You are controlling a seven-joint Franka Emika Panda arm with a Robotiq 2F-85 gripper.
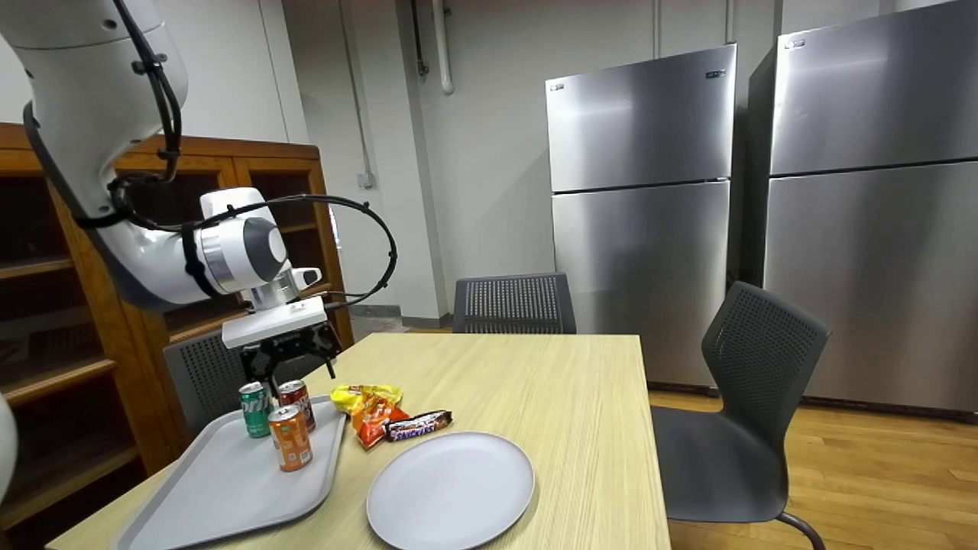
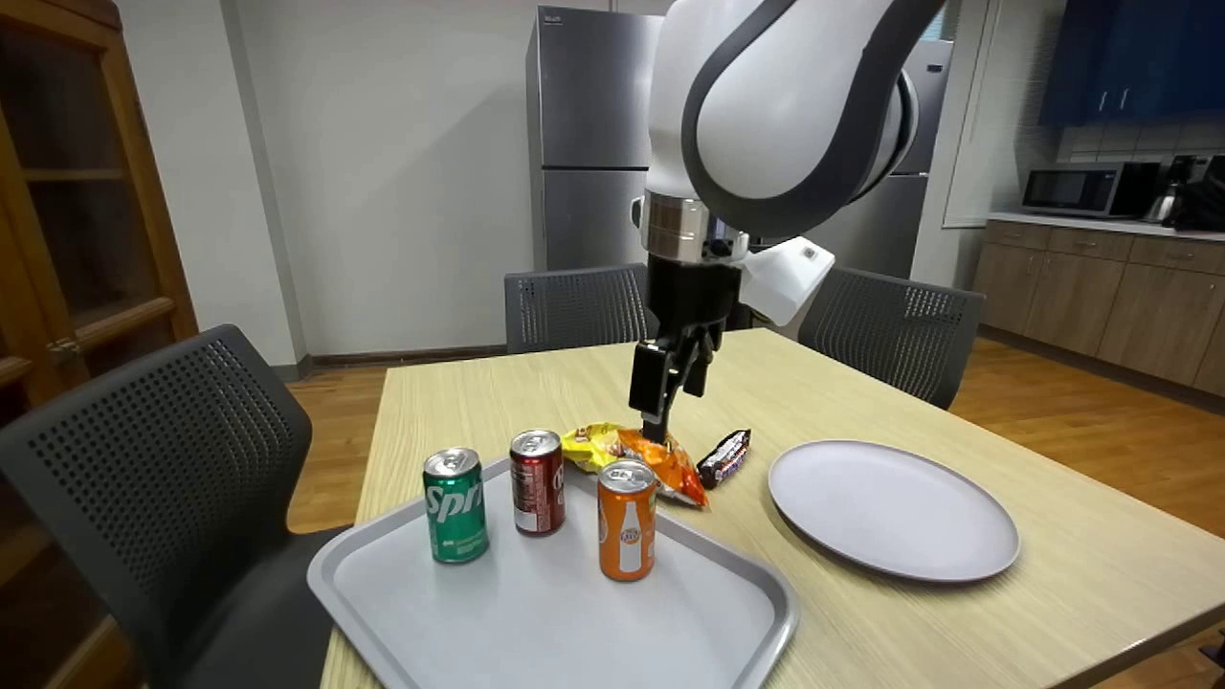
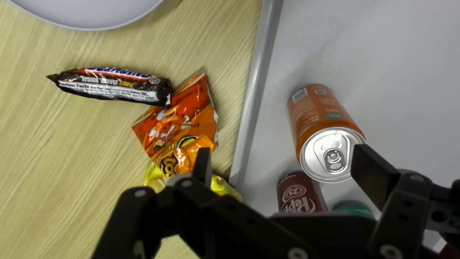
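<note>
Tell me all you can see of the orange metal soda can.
The orange, cylindrical, metal-looking can stands upright on the grey, plastic-looking tray, its only visible contact. The round silver lid has a pull tab and looks unopened. A white bottle picture marks one side; small print and a green patch show on another. It stands apart from the dark red metal can and the green metal can. The open black end effector does not hold it.

In an exterior view, a tray (image 2: 522,617) on a table (image 2: 919,622) holds a front can (image 2: 627,531), second can (image 2: 456,512) at its nine o'clock, third can (image 2: 539,490) at ten; on the table, snack bags (image 2: 635,448) at twelve, candy bar (image 2: 724,459) at two, plate (image 2: 895,512) at three.
</note>
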